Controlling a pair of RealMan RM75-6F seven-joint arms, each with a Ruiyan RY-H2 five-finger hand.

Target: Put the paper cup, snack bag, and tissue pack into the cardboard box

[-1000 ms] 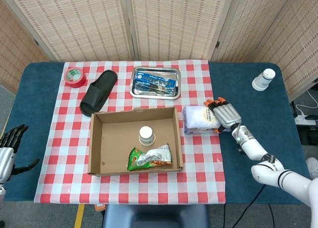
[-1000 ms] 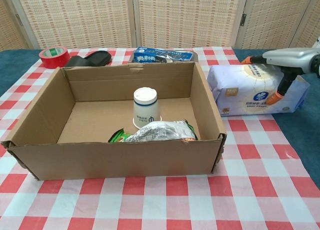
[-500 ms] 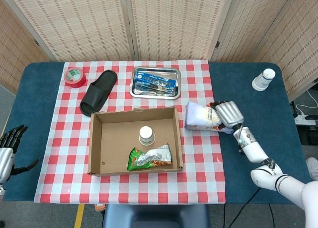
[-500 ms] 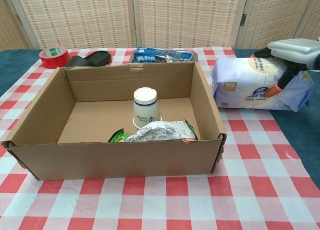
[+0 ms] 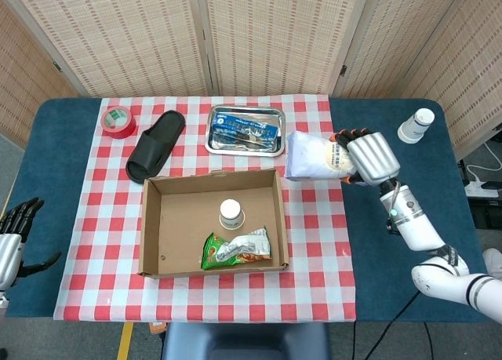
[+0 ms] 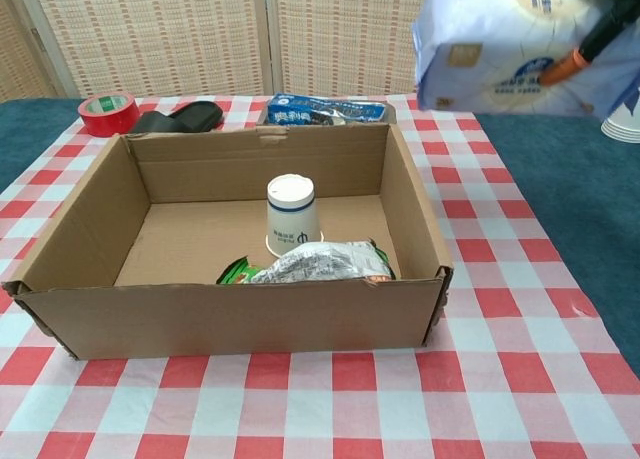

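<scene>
Head view: the right hand grasps the white-and-blue plastic tissue pack, now lifted off the counter, beside the open brown cardboard box; the left hand hangs released far off

Chest view: the pack hangs above the box's right wall; the white paper cup and crinkled green snack bag leave the box's left half free

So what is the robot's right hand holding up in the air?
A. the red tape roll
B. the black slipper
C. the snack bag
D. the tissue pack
D. The right hand grips the tissue pack and holds it lifted off the table, beside the cardboard box, while the snack bag already lies inside that box.
</scene>
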